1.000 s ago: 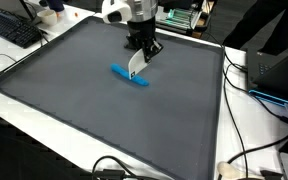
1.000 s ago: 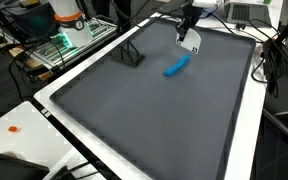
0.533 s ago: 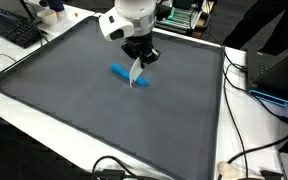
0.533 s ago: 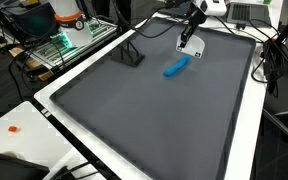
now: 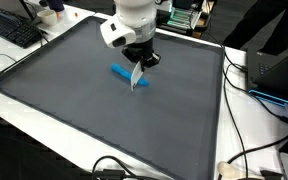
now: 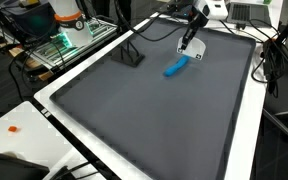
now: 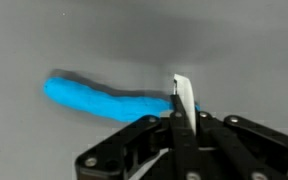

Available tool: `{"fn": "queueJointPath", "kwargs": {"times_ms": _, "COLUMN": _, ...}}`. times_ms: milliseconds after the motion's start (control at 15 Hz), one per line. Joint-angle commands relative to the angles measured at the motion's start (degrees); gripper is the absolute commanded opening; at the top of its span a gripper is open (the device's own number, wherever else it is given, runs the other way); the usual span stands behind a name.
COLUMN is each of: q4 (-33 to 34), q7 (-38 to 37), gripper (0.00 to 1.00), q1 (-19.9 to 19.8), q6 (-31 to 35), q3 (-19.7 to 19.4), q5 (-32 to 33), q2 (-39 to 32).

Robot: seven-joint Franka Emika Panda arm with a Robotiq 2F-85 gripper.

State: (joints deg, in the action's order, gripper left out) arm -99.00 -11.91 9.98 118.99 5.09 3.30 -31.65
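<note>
Pincer was clenched on a thin white strip, which hung down past the fingertips. Blue stick lay flat on the dark counter, upper middle of that exterior frame, partly behind the strip.

Risks, as I judged them:
- Strip tip sat at or just beside the blue stick's end. Any sideways drift would shove or roll the stick across the mat.
- Strip was gripped at one end only, on a narrow bite. Contact with the mat or the stick could pivot it in the jaws or pull it out.
- Coming down too far would bend the strip against the counter.

View differences:
- Wrist view: strip was edge-on, centred between the closed fingers, meeting the right end of the blue stick. Touching or just short, I couldn't tell. It gave no read on height above the mat either.
- In an exterior view: blue stick sat in the upper right with the strip just beside its upper end, and the pincer was tilted. It also showed a black stand on the counter, well apart to the left and absent from the wrist view.
</note>
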Motion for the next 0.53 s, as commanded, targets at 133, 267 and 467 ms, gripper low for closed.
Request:
{"fn": "queueJointPath", "kwargs": {"times_ms": 133, "q4": 0.5, "q7": 1.0, "gripper": 0.01, "q1": 1.1, "q6": -0.1, "q3": -0.7, "q5": 1.1, "q2": -1.7}}
{"fn": "queueJointPath", "kwargs": {"times_ms": 267, "q4": -0.2, "q7": 1.2, "gripper": 0.01, "q1": 1.2, "q6": 1.3, "q3": -0.8, "q5": 1.3, "q2": -1.7}}
{"fn": "queueJointPath", "kwargs": {"times_ms": 467, "q4": -0.5, "q7": 0.8, "gripper": 0.01, "q1": 1.4, "q6": 1.2, "q3": -1.0, "q5": 1.5, "q2": -2.2}}
